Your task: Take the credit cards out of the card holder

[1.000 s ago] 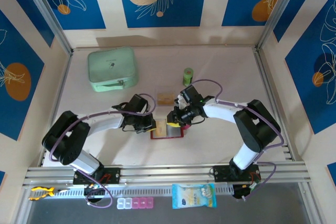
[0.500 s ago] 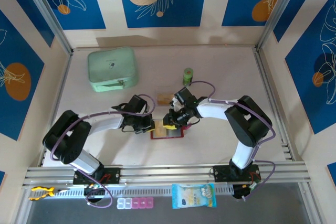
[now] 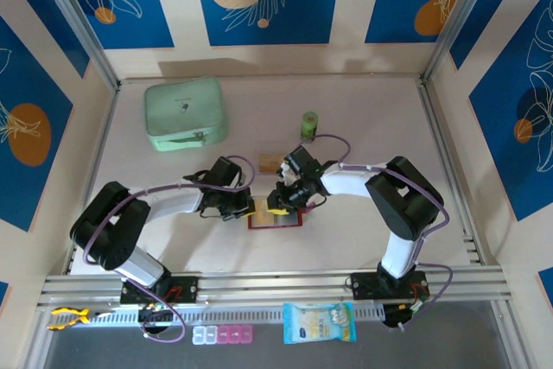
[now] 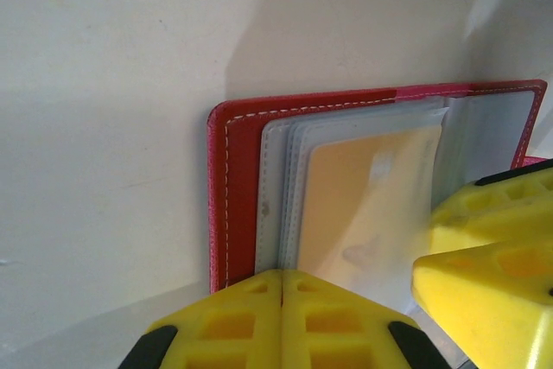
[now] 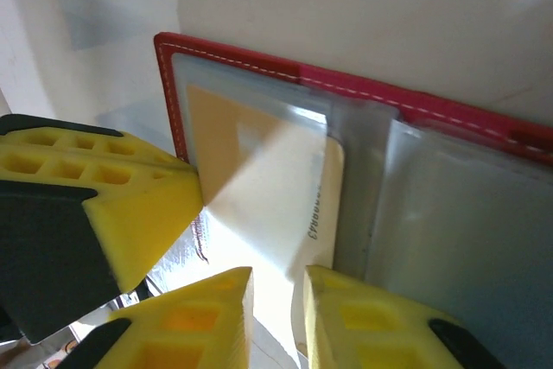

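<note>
**A:** The right gripper [image 5: 276, 313] has its fingers narrowly apart at the card's [image 5: 259, 170] near end. I can't tell whether they bite yet. The left gripper [image 4: 281, 300] is pressed together at the card holder's [image 4: 220, 179] near edge.

**B:** The card lies in the holder's clear sleeve. It is probably light, stiff and slick, so pinch its exposed end and pull flat.

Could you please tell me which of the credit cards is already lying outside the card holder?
The tan card lying bare on the table just beyond the red card holder; the orange card sits inside a clear sleeve.
</note>
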You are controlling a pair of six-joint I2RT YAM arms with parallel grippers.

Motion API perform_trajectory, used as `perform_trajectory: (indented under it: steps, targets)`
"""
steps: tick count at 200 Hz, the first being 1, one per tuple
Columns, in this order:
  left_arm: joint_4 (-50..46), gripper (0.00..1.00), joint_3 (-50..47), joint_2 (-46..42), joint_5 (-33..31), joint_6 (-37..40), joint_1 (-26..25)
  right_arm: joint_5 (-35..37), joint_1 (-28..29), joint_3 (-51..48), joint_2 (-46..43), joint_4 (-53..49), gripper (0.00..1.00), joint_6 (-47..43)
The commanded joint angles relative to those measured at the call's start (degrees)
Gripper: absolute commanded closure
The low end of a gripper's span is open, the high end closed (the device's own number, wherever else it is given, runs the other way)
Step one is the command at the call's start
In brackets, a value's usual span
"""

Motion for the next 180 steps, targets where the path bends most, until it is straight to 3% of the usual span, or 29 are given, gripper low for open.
perform_trajectory:
  steps: [1,49,100,180]
  targets:
    - [-1.66,0.94,-1.25,0.49,-0.42,0.63,0.53,-1.77,0.75,0.81,1.18,1.84,0.8,-0.57]
    - [-1.75,0.94,-1.16,0.34,-0.42,0.66,0.56,-2.11,0.94,0.92,2.0,1.59,0.79,-0.36]
    - [-2.18,0.92,-1.08,-0.05,-0.68,0.81,0.59,4.95,1.0,2.01,0.33,-6.27,0.78,-1.95]
    - [-2.5,0.92,-1.08,-0.32,-0.77,0.94,0.62,7.29,0.99,3.05,-0.79,-9.82,0.78,-3.61]
